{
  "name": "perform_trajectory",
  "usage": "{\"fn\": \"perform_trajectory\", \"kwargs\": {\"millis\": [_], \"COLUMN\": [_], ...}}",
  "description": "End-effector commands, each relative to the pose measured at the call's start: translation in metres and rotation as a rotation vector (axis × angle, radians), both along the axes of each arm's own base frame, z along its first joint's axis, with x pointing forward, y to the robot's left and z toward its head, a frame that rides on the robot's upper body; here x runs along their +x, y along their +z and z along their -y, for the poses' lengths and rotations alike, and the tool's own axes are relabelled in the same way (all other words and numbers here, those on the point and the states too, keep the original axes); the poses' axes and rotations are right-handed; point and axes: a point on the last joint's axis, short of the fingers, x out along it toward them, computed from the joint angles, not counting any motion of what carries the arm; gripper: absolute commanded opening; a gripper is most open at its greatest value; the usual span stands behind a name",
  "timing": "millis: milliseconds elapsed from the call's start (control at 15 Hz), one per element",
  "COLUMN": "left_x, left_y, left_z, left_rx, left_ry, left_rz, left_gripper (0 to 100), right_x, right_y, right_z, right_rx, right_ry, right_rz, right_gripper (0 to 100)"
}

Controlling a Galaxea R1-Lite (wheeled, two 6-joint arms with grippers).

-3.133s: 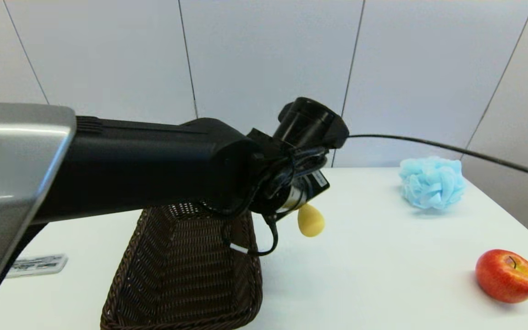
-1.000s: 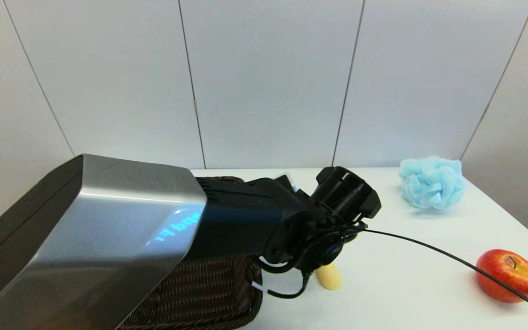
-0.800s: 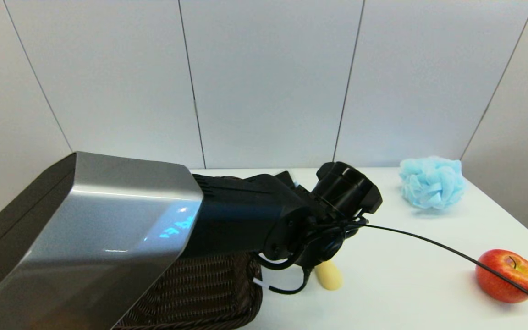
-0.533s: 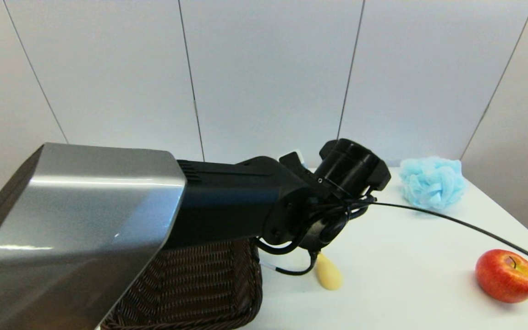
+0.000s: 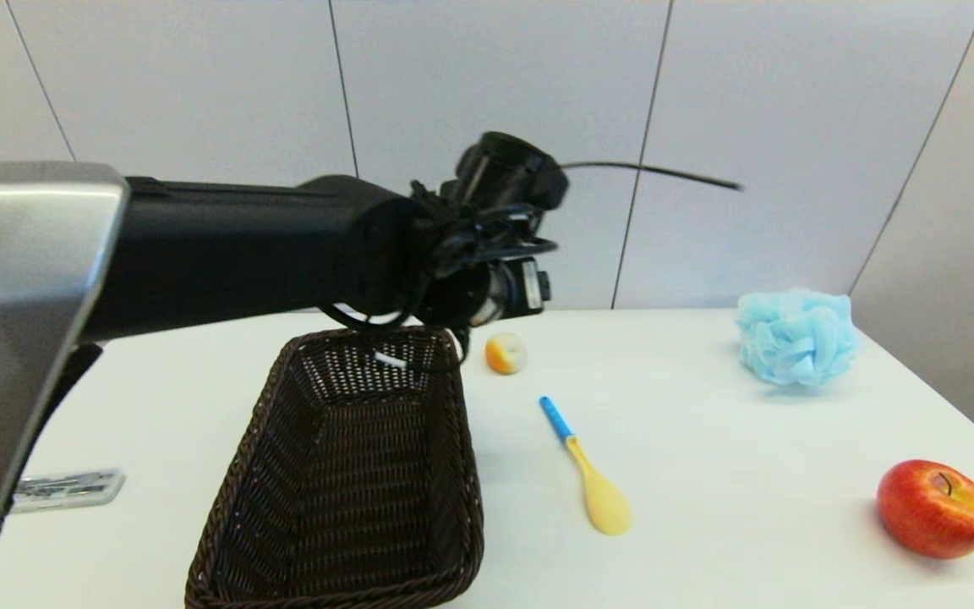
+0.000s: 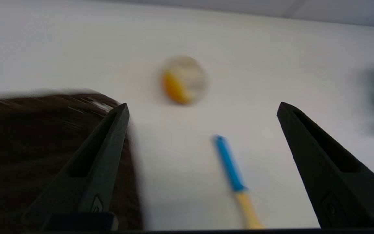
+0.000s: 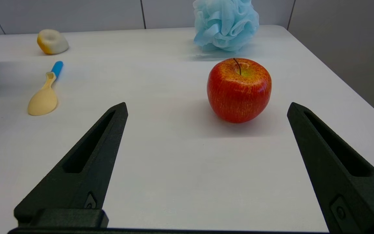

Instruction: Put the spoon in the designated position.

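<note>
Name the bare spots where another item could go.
Bare table lies between the spoon and the apple, and left of the basket. Crowded: the strip between basket and spoon.

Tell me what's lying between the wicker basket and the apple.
The spoon and a small round white-and-yellow toy lie on the tabletop between the basket and the apple, in the head view.
</note>
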Motion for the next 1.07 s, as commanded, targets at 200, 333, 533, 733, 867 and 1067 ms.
{"fn": "perform_trajectory", "kwargs": {"millis": [200,333,533,733,867,1067], "left_x": [0.023,0.001,-0.068,-0.152,-0.207,-0.272], "left_y": [0.047,0.062,0.078,0.070,0.054,0.025], "left_z": [-0.157,-0.197,-0.242,-0.256,-0.265,-0.274], "left_rx": [0.164,0.207,0.272,0.272,0.277,0.226], "left_ry": [-0.168,-0.255,-0.227,-0.217,-0.213,-0.166], "left_rz": [0.027,0.014,0.019,0.060,0.105,0.182], "left_gripper": [100,100,100,100,100,100], "right_x": [0.000,0.000,0.000,0.000,0.000,0.000], "right_y": [0.000,0.000,0.000,0.000,0.000,0.000], "right_z": [0.000,0.000,0.000,0.000,0.000,0.000], "right_rx": [0.000,0.000,0.000,0.000,0.000,0.000], "right_ry": [0.000,0.000,0.001,0.000,0.000,0.000], "right_rz": [-0.001,-0.001,-0.001,-0.001,-0.001,-0.001], "right_gripper": [100,100,100,100,100,100]}}
